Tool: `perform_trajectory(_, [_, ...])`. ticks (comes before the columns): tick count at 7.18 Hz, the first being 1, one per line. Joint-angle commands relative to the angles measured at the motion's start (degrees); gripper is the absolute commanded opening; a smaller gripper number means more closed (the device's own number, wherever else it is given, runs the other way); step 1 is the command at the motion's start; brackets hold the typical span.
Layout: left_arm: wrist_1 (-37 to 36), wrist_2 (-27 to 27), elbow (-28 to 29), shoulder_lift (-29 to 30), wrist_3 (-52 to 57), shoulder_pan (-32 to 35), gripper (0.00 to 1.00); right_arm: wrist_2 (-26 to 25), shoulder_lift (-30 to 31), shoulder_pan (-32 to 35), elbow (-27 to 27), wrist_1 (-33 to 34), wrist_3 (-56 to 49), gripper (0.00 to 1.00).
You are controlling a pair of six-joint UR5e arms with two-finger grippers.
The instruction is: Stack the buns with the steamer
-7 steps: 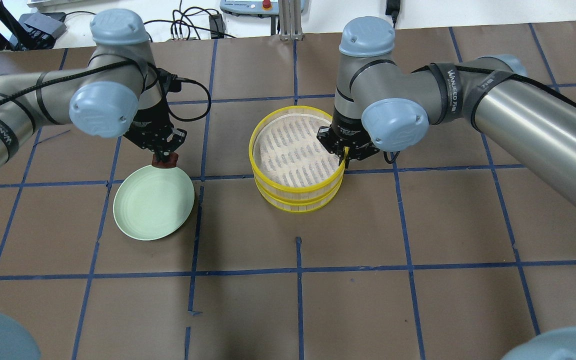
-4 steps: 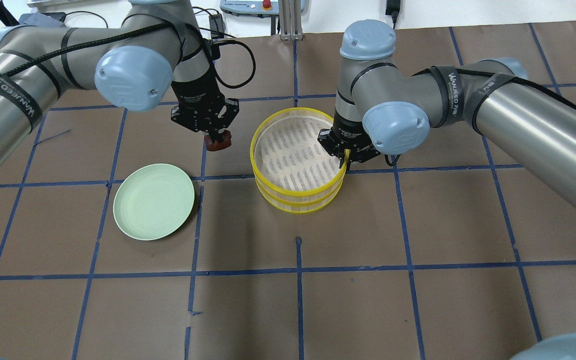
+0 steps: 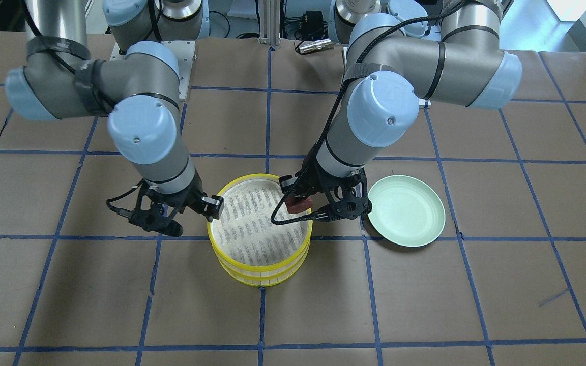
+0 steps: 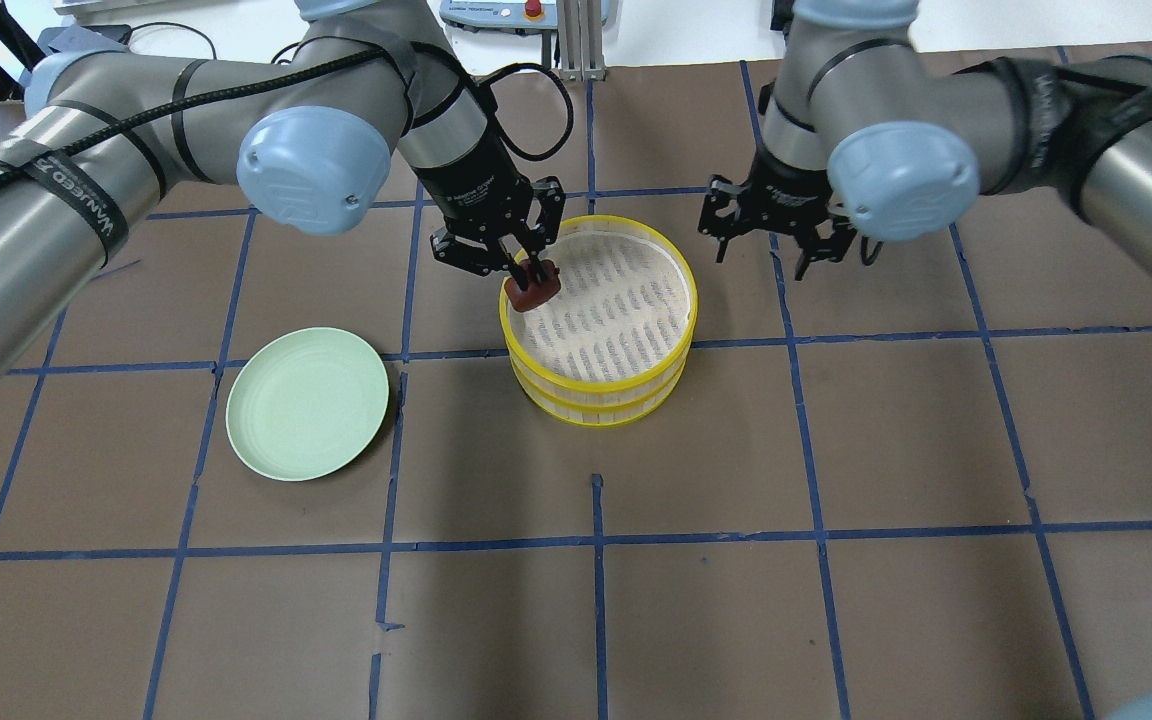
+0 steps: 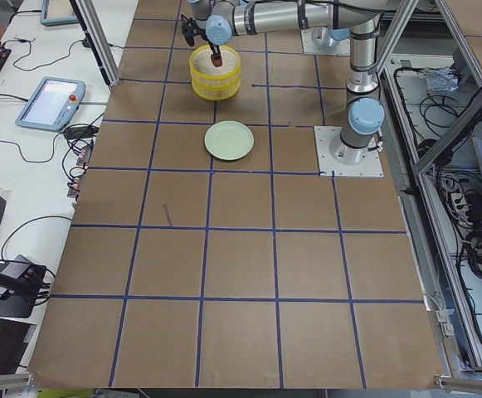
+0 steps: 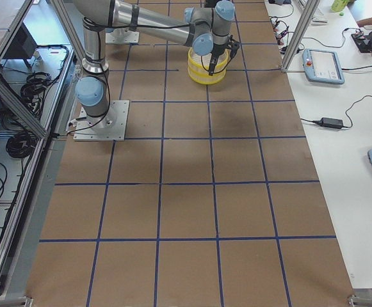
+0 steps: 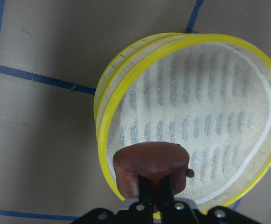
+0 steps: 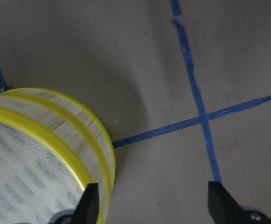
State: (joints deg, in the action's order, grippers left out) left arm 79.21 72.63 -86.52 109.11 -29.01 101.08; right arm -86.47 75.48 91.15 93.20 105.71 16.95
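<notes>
My left gripper is shut on the reddish-brown bun. It holds the bun just above the left rim of the yellow-rimmed steamer, which has two stacked tiers and a white cloth liner on top. The left wrist view shows the bun over the steamer rim. The front view also shows the bun and the steamer. My right gripper is open and empty, off the steamer's far right side. The white bun shows in no view.
The pale green plate lies bare to the left of the steamer and also shows in the front view. The brown table has blue tape grid lines. Cables and a pendant lie beyond the far edge.
My left gripper carried the reddish-brown bun from the plate's far edge rightward to the steamer's left rim. My right gripper left the steamer's right rim, moved back and right, and now stands open.
</notes>
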Motion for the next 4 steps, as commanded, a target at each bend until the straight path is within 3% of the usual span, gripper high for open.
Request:
perform_trajectory(1, [-3.50, -0.47, 0.65, -0.65, -6.11, 0.34, 1.00, -0.01, 6.32, -7.20, -0.91, -5.93, -9.99, 1.00])
perform_trajectory(3, [-3.98, 1.71, 0.83, -4.14, -5.72, 0.61, 1.00, -0.88, 9.76, -5.47, -6.50, -15.03, -10.10, 1.00])
perform_trajectory(4, [-1.88, 6.17, 0.91, -6.61, 0.04, 0.61, 1.00, -2.98, 11.34, -3.98, -10.80, -21.97, -10.18, 1.00])
